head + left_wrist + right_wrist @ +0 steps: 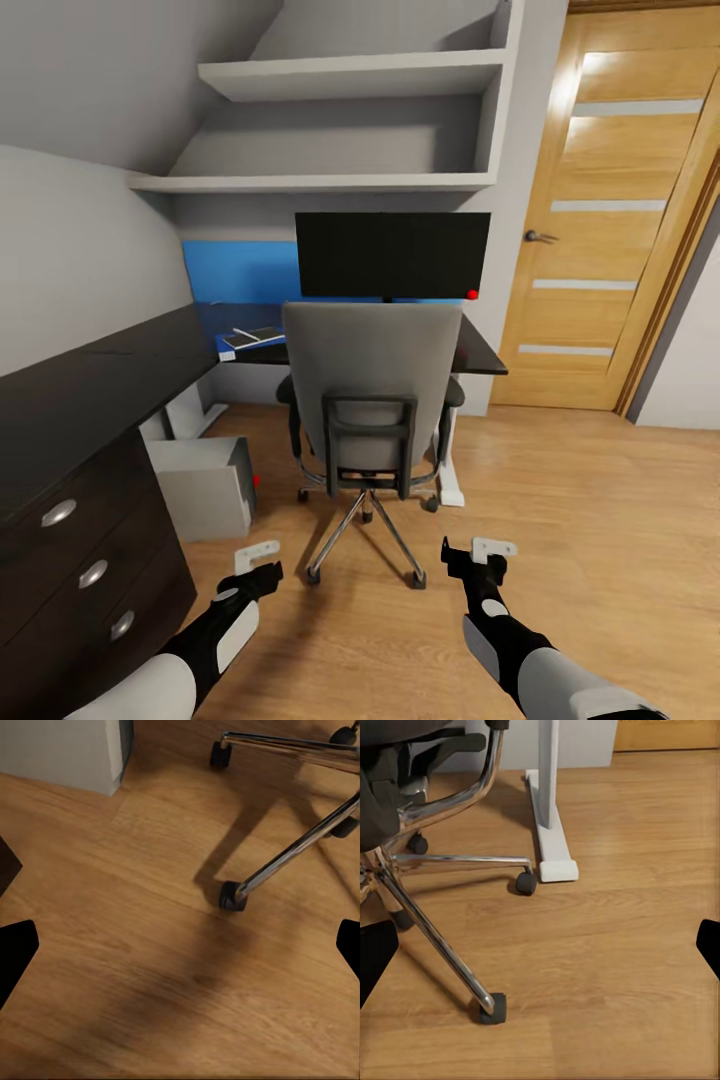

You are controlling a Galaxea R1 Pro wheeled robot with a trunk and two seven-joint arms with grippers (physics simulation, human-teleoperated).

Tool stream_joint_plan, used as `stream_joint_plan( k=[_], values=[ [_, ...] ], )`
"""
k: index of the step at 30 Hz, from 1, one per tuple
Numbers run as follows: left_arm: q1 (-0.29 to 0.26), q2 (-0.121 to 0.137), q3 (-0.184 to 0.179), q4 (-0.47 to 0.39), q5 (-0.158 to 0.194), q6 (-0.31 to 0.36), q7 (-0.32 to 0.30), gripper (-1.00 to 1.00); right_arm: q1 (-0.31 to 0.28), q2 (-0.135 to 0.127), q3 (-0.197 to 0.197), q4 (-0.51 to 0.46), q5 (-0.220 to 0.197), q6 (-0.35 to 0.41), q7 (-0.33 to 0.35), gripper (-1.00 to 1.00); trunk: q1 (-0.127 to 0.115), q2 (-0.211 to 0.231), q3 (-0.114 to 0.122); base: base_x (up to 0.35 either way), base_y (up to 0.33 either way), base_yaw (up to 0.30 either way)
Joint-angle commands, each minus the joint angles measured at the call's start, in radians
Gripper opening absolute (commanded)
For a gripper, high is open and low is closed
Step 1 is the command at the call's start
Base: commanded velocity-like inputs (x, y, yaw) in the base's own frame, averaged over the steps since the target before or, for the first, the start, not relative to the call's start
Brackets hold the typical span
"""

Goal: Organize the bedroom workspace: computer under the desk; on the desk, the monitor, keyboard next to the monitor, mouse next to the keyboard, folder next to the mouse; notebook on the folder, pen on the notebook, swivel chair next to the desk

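1. At the far left of my head view I see the dark chest of drawers (90,575) with its three round metal knobs, its top running on into the long glossy black L-shaped bench (120,365) on white legs.
2. Under the bench's left wing, on the wooden floor (600,520), stands the boxy light-grey computer tower (205,485), a small red button on its front; my left wrist view catches its corner (64,750).
3. My left hand (258,566) hangs low over the floor just in front of the tower, its fingers spread apart and holding nothing.
4. On the bench's back left corner, clear of the blue back panel (240,272), lies the flat bright blue folder (250,340) with a thin dark grey notebook (262,334) on it. Whether a pen is there I cannot tell.
5. The wide black flat monitor (392,255) stands at the bench's back edge, a red dot at its lower right corner.
6. The grey upholstered swivel chair (372,385) with black frame and metal five-star base is pushed up to the bench's front edge, its back towards me.
7. My right hand (480,560) hovers over the floor right of the chair base, fingers spread, empty.
8. A light wooden door (610,210) stands at the right.
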Motion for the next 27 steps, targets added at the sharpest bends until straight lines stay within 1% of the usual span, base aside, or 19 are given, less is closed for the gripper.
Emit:
stream_joint_plan(
  k=[1,5,6,8,9,10,14,16,17,20,21,25,27],
  values=[
    [0.000,0.001,-0.008,-0.001,0.008,0.001,0.008,1.00,-0.001,0.000,0.009,0.001,-0.010,-0.004,-0.004,1.00,-0.004,0.007,0.002,-0.030,0.000,0.000],
    [0.000,0.001,-0.008,0.020,0.011,0.001,0.009,1.00,-0.001,-0.001,0.008,0.010,-0.008,-0.004,-0.005,1.00,-0.020,0.035,0.015,-0.015,0.000,0.000],
    [0.000,0.000,-0.008,0.069,0.011,-0.003,0.008,1.00,-0.001,-0.002,0.008,0.038,-0.007,-0.007,-0.005,1.00,-0.023,0.042,0.018,-0.005,0.000,0.000],
    [0.000,0.000,-0.007,0.098,0.011,-0.005,0.007,1.00,-0.001,-0.004,0.009,0.066,-0.006,-0.010,-0.005,1.00,-0.031,0.056,0.024,-0.004,0.000,0.000],
    [0.000,0.001,-0.007,0.119,0.012,-0.006,0.007,1.00,-0.001,-0.006,0.009,0.097,-0.006,-0.021,-0.005,1.00,-0.035,0.063,0.027,-0.002,0.000,0.000],
    [0.000,0.002,-0.007,0.148,0.014,-0.007,0.007,1.00,0.000,-0.008,0.010,0.140,-0.005,-0.058,-0.005,1.00,-0.039,0.070,0.030,-0.001,0.000,0.000],
    [0.000,0.002,-0.006,0.204,0.014,-0.008,0.006,1.00,0.010,-0.009,0.010,0.180,-0.003,-0.133,-0.005,1.00,-0.054,0.098,0.043,0.000,0.000,0.000],
    [0.000,0.001,-0.006,0.267,0.013,-0.020,0.006,1.00,0.049,-0.010,0.011,0.196,-0.001,-0.201,-0.005,1.00,-0.062,0.112,0.049,0.000,0.000,0.000],
    [0.000,0.001,-0.006,0.294,0.013,-0.038,0.005,1.00,0.075,-0.010,0.011,0.199,0.000,-0.227,-0.006,1.00,-0.066,0.119,0.052,0.000,0.000,0.000],
    [0.000,0.001,-0.006,0.319,0.014,-0.077,0.004,1.00,0.109,-0.009,0.012,0.202,0.001,-0.258,-0.006,1.00,-0.077,0.140,0.062,0.000,0.000,0.000],
    [0.000,0.001,-0.006,0.329,0.014,-0.102,0.004,1.00,0.127,-0.009,0.012,0.204,0.001,-0.274,-0.006,1.00,-0.081,0.147,0.065,0.000,0.000,0.000],
    [0.011,0.003,-0.006,0.339,0.014,-0.136,0.004,1.00,0.156,-0.009,0.012,0.206,0.002,-0.297,-0.006,1.00,-0.096,0.175,0.077,0.000,0.000,0.000],
    [0.029,0.003,-0.006,0.342,0.015,-0.149,0.004,1.00,0.182,-0.009,0.012,0.206,0.002,-0.308,-0.006,1.00,-0.104,0.189,0.084,0.000,0.000,0.000]
  ],
)
